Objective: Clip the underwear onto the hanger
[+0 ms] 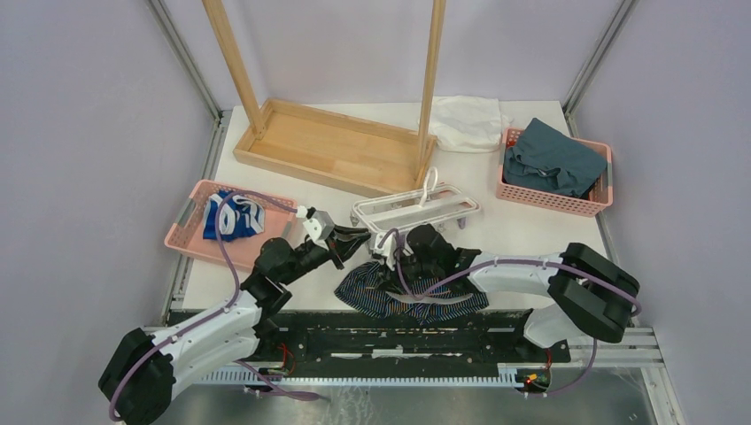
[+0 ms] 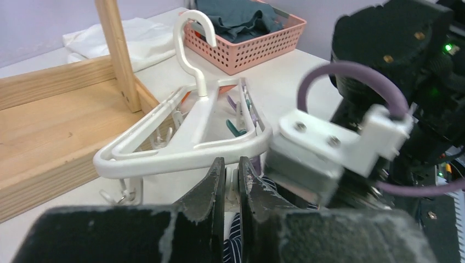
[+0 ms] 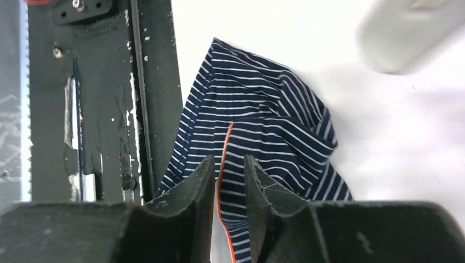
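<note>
Underwear (image 1: 367,290) lies bunched on the worktop (image 1: 531,235), just beside the hanger (image 2: 181,159) — right hand (image 3: 229,160) narrow, astride its orange trim; left hand (image 2: 231,161) narrow under the hanger's frame. The left most likely grips the hanger; the right holds nothing.

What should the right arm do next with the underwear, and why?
Probably close the right gripper on the underwear: its fingers straddle the orange-trimmed edge with a gap, the cloth lies on the table, and the hanger lies just beyond.
</note>
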Robot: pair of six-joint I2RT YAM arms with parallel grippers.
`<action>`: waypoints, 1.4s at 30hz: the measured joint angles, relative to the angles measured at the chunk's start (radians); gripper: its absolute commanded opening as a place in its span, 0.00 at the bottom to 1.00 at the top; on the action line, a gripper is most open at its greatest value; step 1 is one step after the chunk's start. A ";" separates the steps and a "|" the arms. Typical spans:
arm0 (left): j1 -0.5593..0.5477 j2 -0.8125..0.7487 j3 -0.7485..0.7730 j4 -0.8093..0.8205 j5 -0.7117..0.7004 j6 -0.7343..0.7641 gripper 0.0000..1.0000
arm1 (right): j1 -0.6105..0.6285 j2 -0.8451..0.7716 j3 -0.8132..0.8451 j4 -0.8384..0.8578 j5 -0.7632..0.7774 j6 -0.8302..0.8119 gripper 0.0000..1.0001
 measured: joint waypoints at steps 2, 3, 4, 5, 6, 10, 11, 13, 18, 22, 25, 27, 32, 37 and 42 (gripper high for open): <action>0.000 -0.016 -0.008 -0.005 -0.022 0.000 0.03 | 0.027 0.027 -0.004 0.033 0.014 -0.020 0.44; 0.000 -0.020 -0.010 -0.008 -0.030 0.000 0.03 | 0.039 0.035 -0.008 0.047 0.018 -0.033 0.51; 0.000 -0.026 -0.012 -0.013 -0.036 0.000 0.03 | 0.046 0.039 -0.014 0.061 0.026 -0.045 0.56; 0.000 -0.029 -0.013 -0.018 -0.041 0.000 0.03 | 0.048 0.038 -0.022 0.072 0.035 -0.056 0.59; 0.000 -0.033 -0.015 -0.021 -0.047 0.000 0.03 | 0.049 0.037 -0.030 0.084 0.044 -0.068 0.61; 0.000 -0.036 -0.018 -0.029 -0.059 0.000 0.03 | 0.051 0.000 -0.079 0.124 0.087 -0.126 0.67; 0.000 -0.036 -0.018 -0.030 -0.059 0.000 0.03 | 0.053 -0.018 -0.100 0.140 0.099 -0.138 0.67; 0.000 -0.036 -0.018 -0.030 -0.059 0.000 0.03 | 0.064 -0.062 -0.153 0.182 0.129 -0.170 0.67; 0.000 -0.036 -0.018 -0.030 -0.059 0.000 0.03 | 0.117 -0.106 -0.210 0.244 0.200 -0.259 0.64; 0.000 -0.036 -0.018 -0.030 -0.059 0.000 0.03 | 0.177 -0.101 -0.228 0.299 0.256 -0.334 0.63; 0.000 -0.036 -0.018 -0.031 -0.059 0.000 0.03 | 0.218 -0.077 -0.229 0.338 0.297 -0.376 0.62; 0.000 -0.037 -0.018 -0.033 -0.059 0.000 0.03 | 0.243 -0.064 -0.229 0.350 0.327 -0.398 0.62; 0.000 -0.039 -0.018 -0.040 -0.059 0.000 0.03 | 0.291 -0.045 -0.228 0.349 0.419 -0.473 0.60; 0.000 -0.039 -0.018 -0.045 -0.059 0.000 0.03 | 0.298 -0.040 -0.226 0.299 0.486 -0.529 0.56; 0.000 -0.039 -0.018 -0.047 -0.059 0.000 0.03 | 0.298 -0.040 -0.224 0.269 0.539 -0.559 0.53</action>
